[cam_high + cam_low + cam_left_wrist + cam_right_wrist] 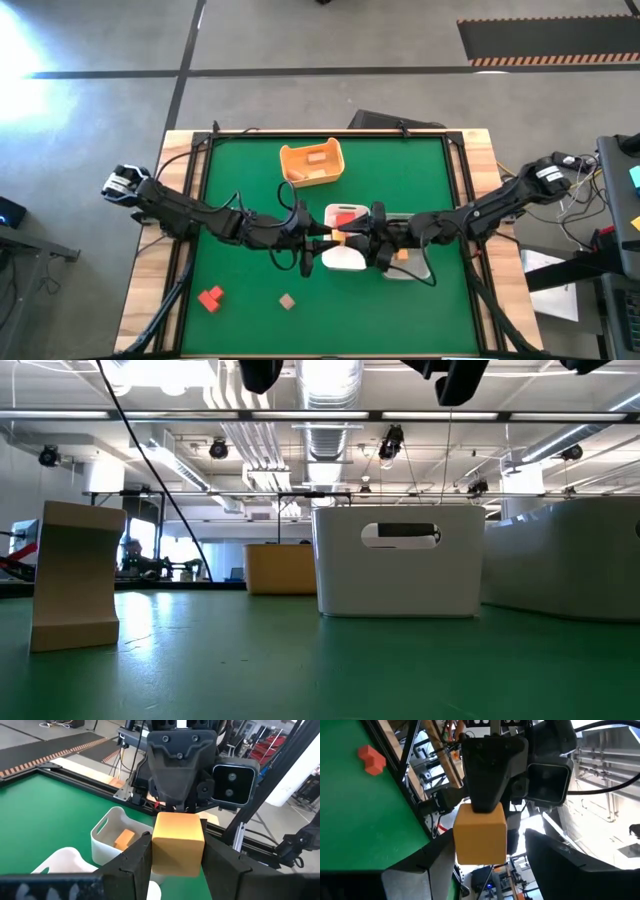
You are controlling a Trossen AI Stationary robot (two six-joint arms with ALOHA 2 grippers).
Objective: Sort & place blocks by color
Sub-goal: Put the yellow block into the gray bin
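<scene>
Mid-handoff at frame centre: left gripper [176, 862] jaws clamp the orange wooden cube [177, 845]; right gripper [485, 857] jaws spread around it. Red block [210, 298] and tan block [287, 301] unsorted, bench lower left.

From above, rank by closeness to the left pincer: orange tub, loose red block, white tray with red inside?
1. White plastic tray, beside the left pincer.
2. Yellow-orange plastic tub, toward the top edge.
3. Red wooden block, bottom-left corner.
</scene>
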